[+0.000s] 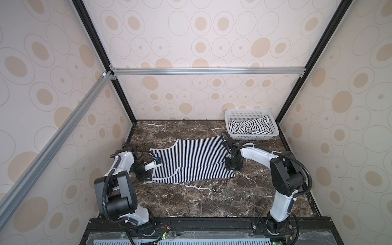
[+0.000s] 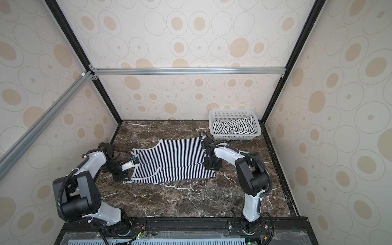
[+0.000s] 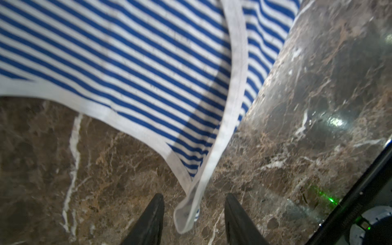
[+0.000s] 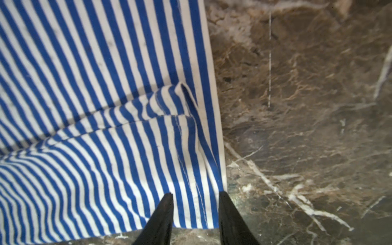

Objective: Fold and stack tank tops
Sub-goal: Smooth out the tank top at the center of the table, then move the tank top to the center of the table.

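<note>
Left claw (image 3: 193,194) straddles limp white-edged strap (image 3: 187,212) of narrow-striped tank top (image 3: 127,53).

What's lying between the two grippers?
The narrow-striped tank top, spread on the table, reaches from left gripper to right gripper in both top views.

I've got open tabletop (image 1: 203,203) at 6 o'clock to pass; tank top (image 1: 195,161) covers ctr, basket (image 1: 253,136) blocks 1 o'clock corner.

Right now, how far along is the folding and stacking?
Done: narrow-striped top spread on the table, seemingly folded once. In hand: left tool open around its strap, right tool open over its hem. Left: finish folding; the wide-striped top sits crumpled in the basket.
</note>
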Robot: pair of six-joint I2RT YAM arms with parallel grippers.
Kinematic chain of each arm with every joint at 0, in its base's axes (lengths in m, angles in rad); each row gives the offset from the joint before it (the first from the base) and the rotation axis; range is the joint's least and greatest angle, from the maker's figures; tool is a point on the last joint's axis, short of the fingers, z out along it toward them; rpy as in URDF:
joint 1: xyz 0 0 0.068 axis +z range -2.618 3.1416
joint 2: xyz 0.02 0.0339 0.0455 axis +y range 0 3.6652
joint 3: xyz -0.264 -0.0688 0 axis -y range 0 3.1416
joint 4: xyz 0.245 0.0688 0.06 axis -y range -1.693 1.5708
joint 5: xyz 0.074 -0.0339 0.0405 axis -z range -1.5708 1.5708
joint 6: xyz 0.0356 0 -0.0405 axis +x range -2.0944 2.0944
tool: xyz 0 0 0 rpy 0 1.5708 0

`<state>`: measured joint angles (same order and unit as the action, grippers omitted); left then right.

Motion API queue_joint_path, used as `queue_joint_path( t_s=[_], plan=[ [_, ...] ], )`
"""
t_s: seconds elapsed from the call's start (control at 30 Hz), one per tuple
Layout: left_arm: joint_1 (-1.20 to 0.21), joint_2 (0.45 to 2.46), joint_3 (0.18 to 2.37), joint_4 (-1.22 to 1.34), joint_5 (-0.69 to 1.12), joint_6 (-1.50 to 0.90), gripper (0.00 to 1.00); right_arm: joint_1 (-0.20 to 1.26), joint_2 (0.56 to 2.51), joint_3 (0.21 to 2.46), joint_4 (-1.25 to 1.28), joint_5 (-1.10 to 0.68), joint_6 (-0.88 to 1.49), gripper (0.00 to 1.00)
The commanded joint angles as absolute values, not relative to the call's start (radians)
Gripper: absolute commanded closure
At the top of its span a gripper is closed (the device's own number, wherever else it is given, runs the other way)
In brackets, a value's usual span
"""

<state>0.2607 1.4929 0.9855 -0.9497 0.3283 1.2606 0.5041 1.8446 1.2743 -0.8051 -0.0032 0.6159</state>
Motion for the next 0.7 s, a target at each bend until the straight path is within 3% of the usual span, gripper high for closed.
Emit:
queue_joint_path(
  t_s=[0.0,0.13,0.33,0.67],
  plan=[
    [0.163,1.443,0.945,-0.887,0.402,1.158,0.54,0.517,1.806,1.268,-0.795,-0.017,0.624,0.62],
    [0.043,1.435,0.921,-0.814,0.441,1.064,0.59,0.538,1.808,1.279,-0.792,-0.017,0.63,0.63],
    [-0.018,1.495,0.906,-0.777,0.434,1.028,0.81,0.541,1.799,1.275,-0.789,-0.012,0.637,0.76],
    [-0.019,1.504,0.816,-0.741,0.349,1.07,0.86,0.541,1.831,1.294,-0.786,-0.013,0.634,0.78]
  ],
)
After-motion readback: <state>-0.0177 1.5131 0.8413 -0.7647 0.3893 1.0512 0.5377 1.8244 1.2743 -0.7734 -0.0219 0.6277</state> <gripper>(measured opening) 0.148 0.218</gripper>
